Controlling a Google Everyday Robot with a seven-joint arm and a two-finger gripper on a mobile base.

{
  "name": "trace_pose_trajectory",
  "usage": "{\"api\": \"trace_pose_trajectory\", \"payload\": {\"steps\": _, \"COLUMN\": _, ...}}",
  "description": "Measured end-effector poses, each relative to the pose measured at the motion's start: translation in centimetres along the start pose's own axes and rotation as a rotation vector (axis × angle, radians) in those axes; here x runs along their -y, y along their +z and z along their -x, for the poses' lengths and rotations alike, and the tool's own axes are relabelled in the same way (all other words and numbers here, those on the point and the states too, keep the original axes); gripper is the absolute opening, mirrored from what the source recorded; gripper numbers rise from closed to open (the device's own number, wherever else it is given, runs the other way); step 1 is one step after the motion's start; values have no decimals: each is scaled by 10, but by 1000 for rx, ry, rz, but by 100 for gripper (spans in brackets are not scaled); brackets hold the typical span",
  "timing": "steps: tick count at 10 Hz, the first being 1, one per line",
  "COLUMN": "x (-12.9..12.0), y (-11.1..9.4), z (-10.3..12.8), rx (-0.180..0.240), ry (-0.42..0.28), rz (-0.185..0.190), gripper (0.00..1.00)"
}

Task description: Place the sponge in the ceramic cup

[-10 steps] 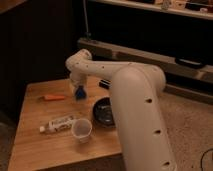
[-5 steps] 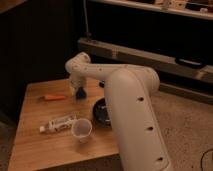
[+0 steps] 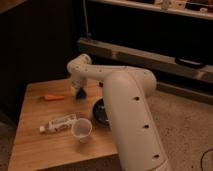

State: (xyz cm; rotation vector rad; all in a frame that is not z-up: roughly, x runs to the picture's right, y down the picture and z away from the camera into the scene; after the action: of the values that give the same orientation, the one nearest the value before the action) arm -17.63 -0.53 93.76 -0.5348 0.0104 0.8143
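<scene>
- the tool [image 3: 78,89] hangs tip-down from the arm [image 3: 131,107] over the far part of the counter [image 3: 34,150], left of the frame's centre, right at the sponge [image 3: 80,94].
- we cannot tell whether the tool is open or already clamped on the sponge, nor whether the sponge rests on the counter or is just off it.
- the sponge is outside the ceramic cup [image 3: 81,130], which stands upright well apart from it, lower in the frame, just beside a white tube [image 3: 57,123].
- we judge the step in hand to be securing the sponge for the carry.
- to do it well, we would grip the soft block across its middle, deep enough that it does not squeeze out, and lift it straight up.
- the carry runs down the frame, between the orange piece [image 3: 52,97] on the left and the black bowl [image 3: 100,114] on the right; we would keep high enough to clear both.
- the sponge looks about as wide as the cup's mouth, so we would centre it carefully and let go low; a nudge on the rim could tip the cup.
- against the earlier frames, the cup, tube, bowl and orange piece sit where they were, the sponge stays at the tool's tip, and the whole arm has shifted, with the tool now lower.
</scene>
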Motion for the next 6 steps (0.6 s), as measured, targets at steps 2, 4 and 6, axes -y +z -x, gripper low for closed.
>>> {"api": "trace_pose_trajectory", "payload": {"steps": 2, "x": 2, "y": 0, "z": -1, "rx": 0, "ry": 0, "rz": -4, "gripper": 61}}
{"api": "trace_pose_trajectory", "payload": {"steps": 4, "x": 1, "y": 0, "z": 0, "rx": 0, "ry": -1, "rz": -3, "gripper": 61}}
{"api": "trace_pose_trajectory", "payload": {"steps": 6, "x": 2, "y": 0, "z": 0, "rx": 0, "ry": -1, "rz": -4, "gripper": 61}}
